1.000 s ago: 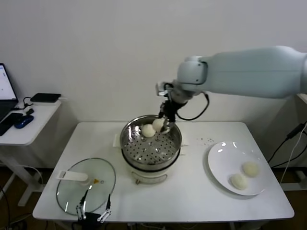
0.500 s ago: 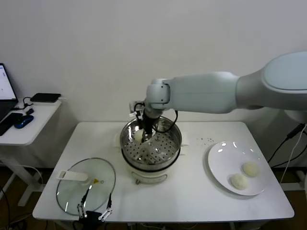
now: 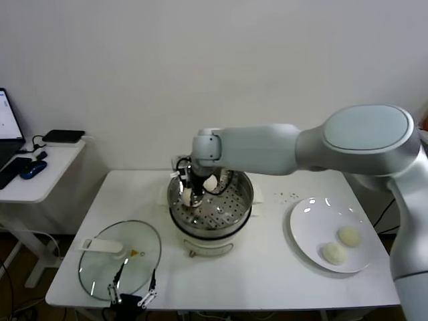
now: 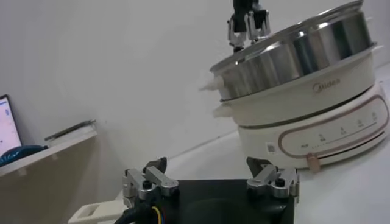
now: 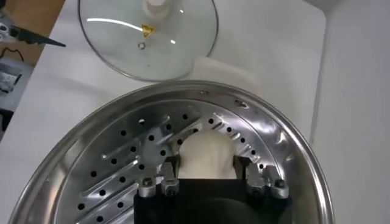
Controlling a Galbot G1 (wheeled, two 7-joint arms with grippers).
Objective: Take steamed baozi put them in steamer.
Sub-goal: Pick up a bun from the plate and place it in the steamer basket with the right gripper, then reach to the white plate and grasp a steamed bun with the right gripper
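Observation:
The steamer (image 3: 215, 225) stands mid-table, a shiny pot on a white base. One baozi (image 3: 211, 182) lies on its perforated tray at the back. My right gripper (image 3: 191, 195) reaches into the steamer's left side, opening around a second baozi (image 5: 207, 155) low over the tray (image 5: 122, 164); its fingers (image 5: 169, 167) are at both sides of the bun. Two more baozi (image 3: 348, 235) (image 3: 333, 253) lie on the white plate (image 3: 311, 224) at the right. My left gripper (image 3: 131, 295) is open and empty at the table's front edge, as the left wrist view (image 4: 210, 182) also shows.
The glass lid (image 3: 120, 257) with a white handle lies flat at the front left, just ahead of my left gripper. My right arm spans the table above the steamer. A side table (image 3: 40, 167) with a laptop and mouse stands far left.
My right gripper has carried its baozi from the steamer's back right across to its left side and lower onto the tray. The left arm has not moved.

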